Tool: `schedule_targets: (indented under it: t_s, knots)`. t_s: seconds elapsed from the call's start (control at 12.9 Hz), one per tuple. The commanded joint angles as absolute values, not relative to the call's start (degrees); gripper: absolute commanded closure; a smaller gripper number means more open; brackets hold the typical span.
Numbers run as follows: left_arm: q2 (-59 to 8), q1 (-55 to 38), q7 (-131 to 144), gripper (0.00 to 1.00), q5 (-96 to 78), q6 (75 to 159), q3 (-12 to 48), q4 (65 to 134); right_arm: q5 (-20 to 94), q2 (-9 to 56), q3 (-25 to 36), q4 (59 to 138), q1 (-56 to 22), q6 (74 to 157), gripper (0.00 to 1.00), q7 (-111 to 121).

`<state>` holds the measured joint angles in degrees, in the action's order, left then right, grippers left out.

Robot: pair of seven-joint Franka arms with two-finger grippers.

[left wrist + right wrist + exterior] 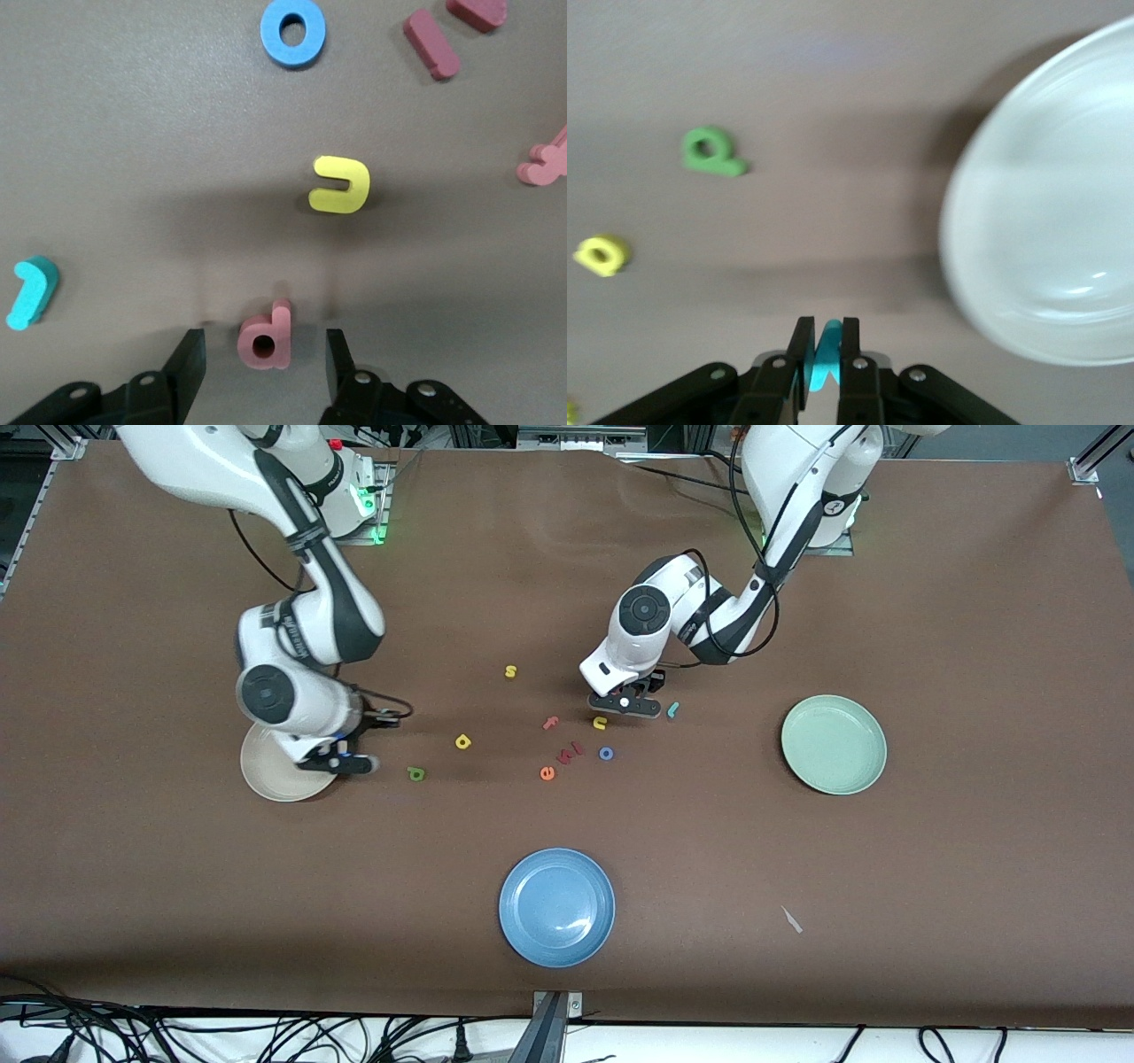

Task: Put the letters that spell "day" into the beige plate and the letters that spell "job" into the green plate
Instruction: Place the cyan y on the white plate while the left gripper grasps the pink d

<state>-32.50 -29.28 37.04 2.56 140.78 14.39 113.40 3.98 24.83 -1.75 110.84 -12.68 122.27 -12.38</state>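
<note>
My right gripper [344, 762] hangs over the rim of the beige plate [268, 776], shut on the teal-blue "y" [824, 365]. In the right wrist view the beige plate [1045, 221] lies beside the green "d" [711, 151] and the yellow "a" [602, 254]. On the table, the "d" [416, 774] and the "a" [462, 741] lie between the plate and the letter cluster. My left gripper [263, 343] is low over the cluster, open, and the dark pink "b" [266, 336] lies untouched between its fingers. The teal "j" [673, 709] and the blue "o" [606, 754] lie close by. The green plate [833, 746] holds nothing.
A blue plate [556, 906] sits nearest the front camera. Loose around the left gripper [625, 707] lie a yellow "u" [600, 724], a pink "f" [550, 723], an orange "e" [547, 773] and pink pieces [571, 752]. A yellow "s" [510, 671] lies nearer the bases.
</note>
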Motion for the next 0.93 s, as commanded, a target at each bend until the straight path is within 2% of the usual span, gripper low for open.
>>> schedule_targets:
  t_s: [0.0, 0.23, 0.31, 0.39, 0.46, 0.62, 0.85]
  knots:
    - [-32.5, -30.0, 38.5, 0.39, 4.4, 141.9, 13.9, 113.8, 3.3, 24.6, 2.5, 109.7, -12.7, 120.1, 1.0, -3.0]
    - [-33.0, -29.9, 38.5, 0.41, 6.0, 142.4, 13.9, 113.7, 0.4, 25.9, 5.4, 109.7, -11.2, 122.2, 1.0, 4.2]
    - [-33.0, -29.9, 38.5, 0.47, 6.3, 142.4, 13.9, 113.8, 0.2, 26.4, 5.4, 109.6, -10.6, 123.0, 0.71, 4.6]
    - [-32.9, -29.9, 38.5, 0.57, 6.3, 142.4, 14.0, 113.8, 0.2, 27.0, 5.4, 109.3, -10.5, 123.8, 0.01, 4.6]
    - [-32.9, -29.8, 38.5, 0.68, 6.2, 142.4, 13.9, 113.7, 0.2, 27.1, 5.4, 109.2, -10.7, 124.1, 0.0, 4.6]
    - [-32.8, -29.8, 38.5, 0.85, 6.3, 142.4, 14.0, 113.7, 0.4, 26.6, 4.7, 108.7, -12.6, 123.5, 0.0, 3.7]
    - [-32.0, -29.8, 38.5, 0.89, 6.3, 141.4, 13.9, 113.6, 0.7, 27.0, 3.8, 108.3, -14.1, 123.9, 0.0, 2.6]
